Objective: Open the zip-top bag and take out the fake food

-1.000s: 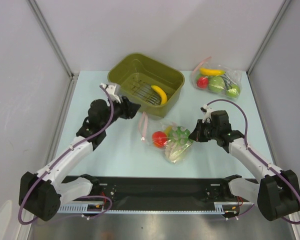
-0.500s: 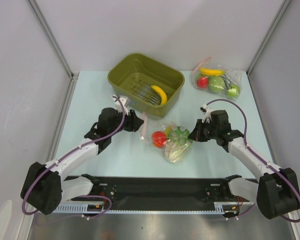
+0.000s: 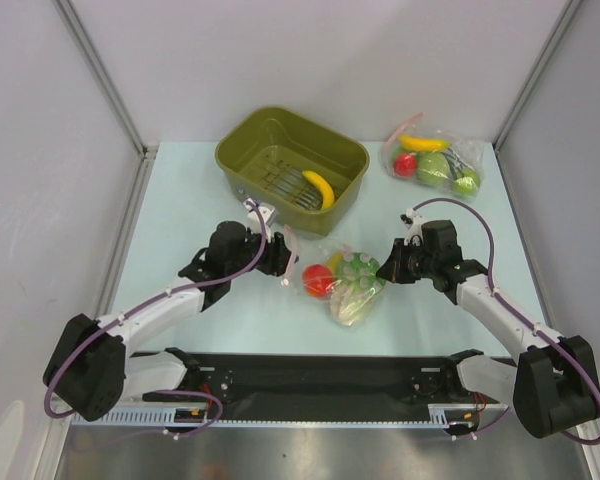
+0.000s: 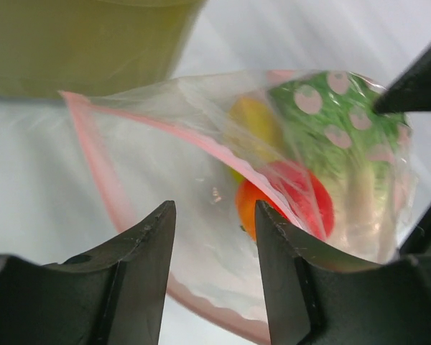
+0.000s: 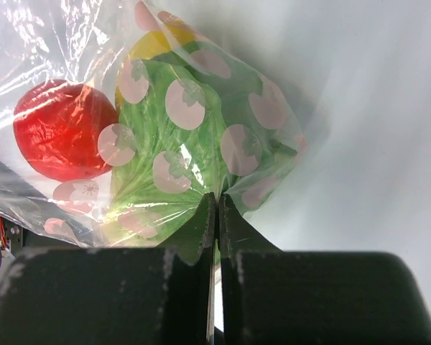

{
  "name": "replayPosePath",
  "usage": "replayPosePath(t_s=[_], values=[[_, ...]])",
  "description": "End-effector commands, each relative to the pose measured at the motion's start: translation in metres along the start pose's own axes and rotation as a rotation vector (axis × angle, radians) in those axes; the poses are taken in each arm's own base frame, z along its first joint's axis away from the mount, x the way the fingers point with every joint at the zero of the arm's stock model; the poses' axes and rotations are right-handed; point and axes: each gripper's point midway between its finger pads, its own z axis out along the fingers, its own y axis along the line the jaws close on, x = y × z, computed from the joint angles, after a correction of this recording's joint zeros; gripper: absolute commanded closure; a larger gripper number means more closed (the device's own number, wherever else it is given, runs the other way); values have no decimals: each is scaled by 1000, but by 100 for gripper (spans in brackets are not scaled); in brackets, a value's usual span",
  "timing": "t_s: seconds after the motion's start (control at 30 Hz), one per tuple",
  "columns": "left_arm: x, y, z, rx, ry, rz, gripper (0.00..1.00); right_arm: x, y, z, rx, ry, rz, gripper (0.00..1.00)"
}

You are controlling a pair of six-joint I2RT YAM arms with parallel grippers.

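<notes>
Two claws flank the zip-top bag, which lies on the tabletop between them. Its long axis runs roughly from one claw to the other.

The left claw sits just beside the bag's mouth. Its jaws are apart with nothing between them, and its arm is stretched low and points right. Straight ahead of its fingertips, the pink zip strip slants across the line of approach. A second pink edge curves below the claw, so the mouth appears to gape toward it.

Just beyond the strip, dead ahead of the gap between the jaws, lies the red round fruit. The small yellow piece is behind it, and the leafy cabbage fills the far end.

At that far end, the right claw has its jaws pressed together on a fold of the bag's plastic, right against the cabbage. Its arm is bent, with the wrist pointing left.

The left arm is clearly nearer the opening. Reaching in for the red fruit looks like its job, while the right claw's pinch anchors the bag's closed end.
</notes>
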Motion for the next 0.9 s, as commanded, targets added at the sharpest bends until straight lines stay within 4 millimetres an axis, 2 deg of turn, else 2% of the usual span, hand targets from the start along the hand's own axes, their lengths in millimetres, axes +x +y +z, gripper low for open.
replayPosePath(t_s=[0.0, 0.2, 0.4, 0.67, 0.87], values=[[-2, -32, -6, 169, -19, 75, 47, -13, 6, -2, -18, -31, -11, 100], [28, -54, -4, 280, 73, 71, 47, -14, 8, -3, -22, -33, -14, 100], [39, -64, -7, 317, 70, 60, 43, -13, 7, -5, -19, -33, -16, 100], [55, -81, -15, 410, 83, 36, 29, -12, 9, -5, -26, -31, -14, 100], [62, -89, -8, 438, 87, 41, 16, -12, 10, -5, -34, -29, -16, 100]])
